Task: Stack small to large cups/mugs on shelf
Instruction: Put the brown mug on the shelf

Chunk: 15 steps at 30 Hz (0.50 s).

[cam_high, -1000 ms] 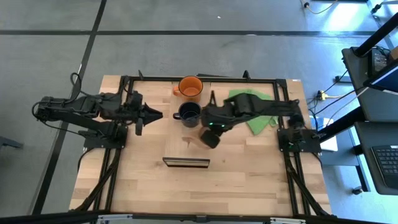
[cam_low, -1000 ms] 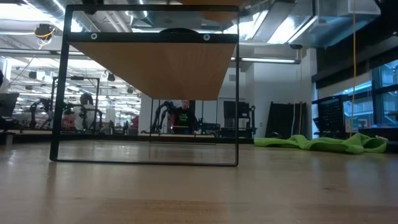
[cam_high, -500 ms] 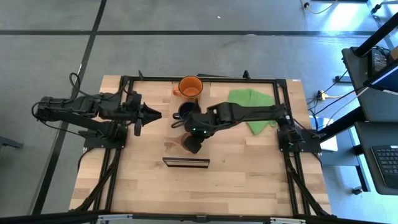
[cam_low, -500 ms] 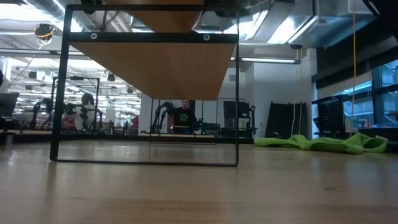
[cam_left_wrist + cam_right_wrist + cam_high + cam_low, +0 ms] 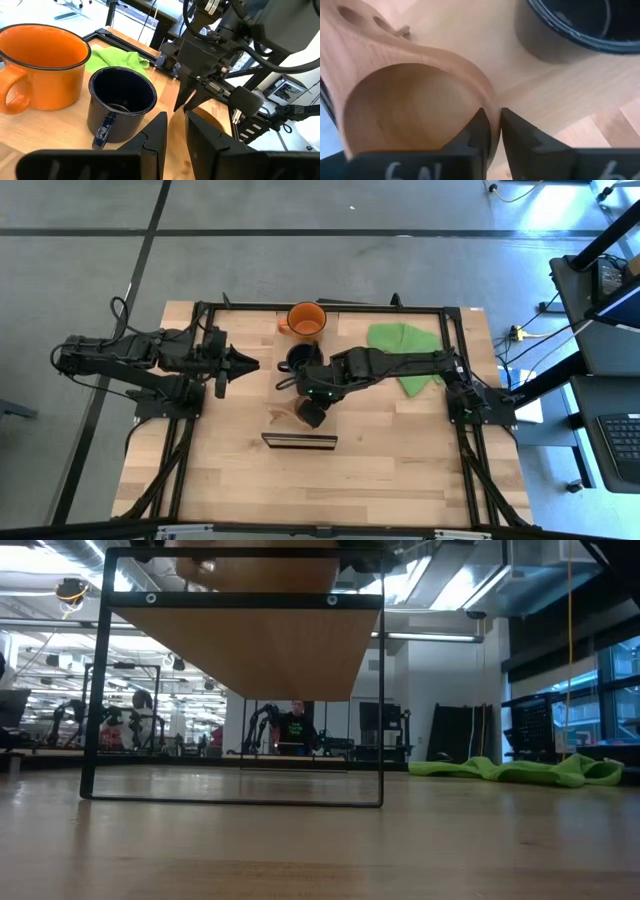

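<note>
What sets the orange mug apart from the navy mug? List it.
The orange mug is bright orange and looks wider; the navy mug is dark and looks narrower. In the high view the orange mug stands nearer the table's far edge, while the navy mug stands right beside the right gripper, which is shut on the wooden cup. Both are upright, handled and ungripped.

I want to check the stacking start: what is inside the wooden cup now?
The wooden cup looks empty. One finger of the right gripper is inside, pinching its rim. The gripper hides part of the bowl.
</note>
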### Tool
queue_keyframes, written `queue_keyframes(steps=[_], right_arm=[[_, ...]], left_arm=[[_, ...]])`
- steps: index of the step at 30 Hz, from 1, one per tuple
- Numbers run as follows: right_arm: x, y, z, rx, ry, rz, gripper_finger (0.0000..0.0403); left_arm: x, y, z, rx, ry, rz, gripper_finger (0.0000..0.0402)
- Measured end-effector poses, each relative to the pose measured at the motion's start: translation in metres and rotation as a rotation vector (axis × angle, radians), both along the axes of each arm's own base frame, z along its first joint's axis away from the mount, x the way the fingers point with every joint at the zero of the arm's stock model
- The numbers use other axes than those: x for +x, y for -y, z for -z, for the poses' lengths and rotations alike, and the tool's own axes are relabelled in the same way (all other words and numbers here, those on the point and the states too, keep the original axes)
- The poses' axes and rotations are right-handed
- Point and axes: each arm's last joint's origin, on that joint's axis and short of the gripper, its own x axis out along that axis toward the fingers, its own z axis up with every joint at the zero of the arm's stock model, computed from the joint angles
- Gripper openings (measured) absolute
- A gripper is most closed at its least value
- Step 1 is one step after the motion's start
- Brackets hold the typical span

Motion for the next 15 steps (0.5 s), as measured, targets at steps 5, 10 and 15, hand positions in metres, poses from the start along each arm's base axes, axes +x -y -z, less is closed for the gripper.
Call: queue_keyframes(steps=[5,10,15], right_arm=[[-0.0008,0.0001,0.0003,0.0,-0.008,0.003,0.0067],[-0.0002,-0.001,-0.0002,0.002,0.001,0.004,0.0043],[0.0014,-0.0061,-0.0011,0.015,0.027,0.011,0.0038]], left_arm=[[0.0,0.0,0.0,-0.001,0.0,0.0,0.0063],[0.0,0.0,0.0,-0.001,0.0,0.0,0.0063],[0.0,0.0,0.0,-0.001,0.0,0.0,0.0063]])
